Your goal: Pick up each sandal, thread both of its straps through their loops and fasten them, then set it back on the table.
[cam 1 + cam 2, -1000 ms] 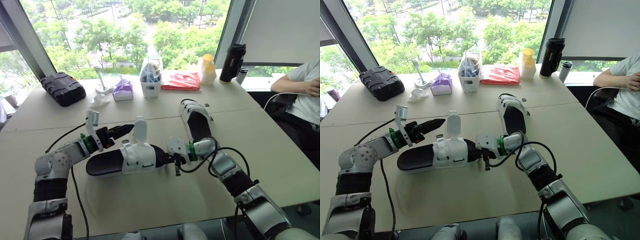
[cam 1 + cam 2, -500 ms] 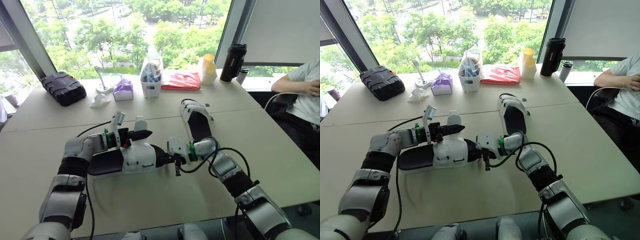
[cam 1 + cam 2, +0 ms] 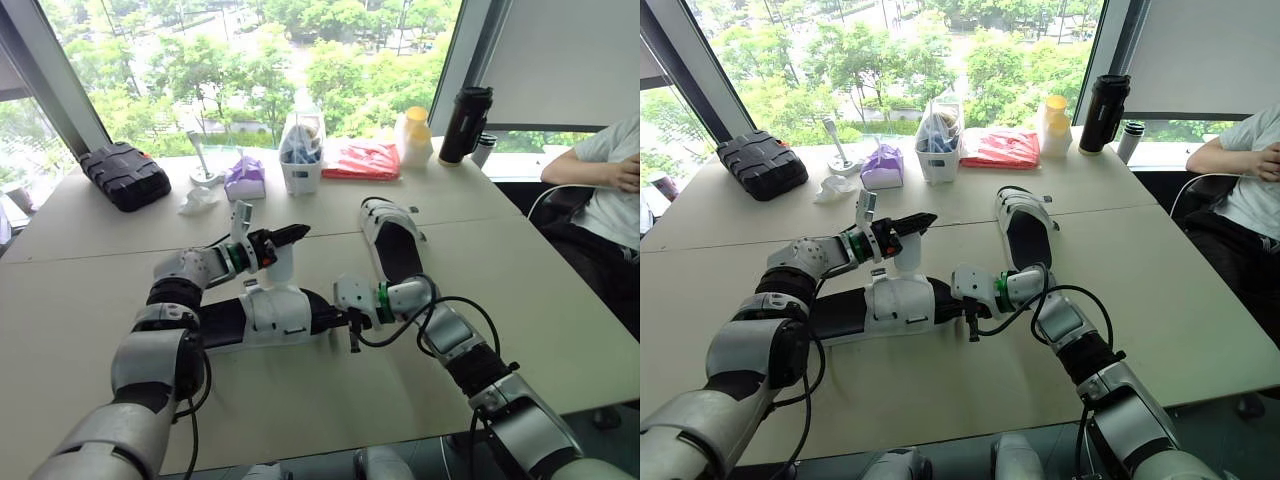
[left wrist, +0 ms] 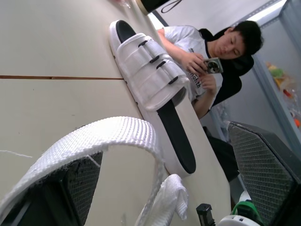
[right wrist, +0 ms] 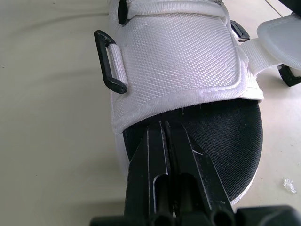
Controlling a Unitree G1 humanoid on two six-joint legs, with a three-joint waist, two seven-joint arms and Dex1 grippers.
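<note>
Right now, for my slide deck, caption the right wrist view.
Right pincer, shut, tips at the sandal's black footbed beside its white upper.

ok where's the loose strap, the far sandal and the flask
loose strap (image 4: 108, 134), left wrist view, its woven arch
far sandal (image 3: 398, 255), left eye view, its black footbed
flask (image 3: 465, 125), left eye view, its body

Front strip of table (image 3: 300, 400) lay bare, open for passage; right side also free. Middle was blocked by near sandal (image 3: 270, 315), its strap (image 3: 283, 268) standing upright. Just beyond lay second sandal (image 3: 390, 240), narrow gap between them. Back edge was crowded: black case (image 3: 125, 175), tissue box (image 3: 244, 180), cup (image 3: 302, 168), red packet (image 3: 362, 160), flask (image 3: 465, 125). A person (image 3: 610, 190) sat at the right corner.
</note>
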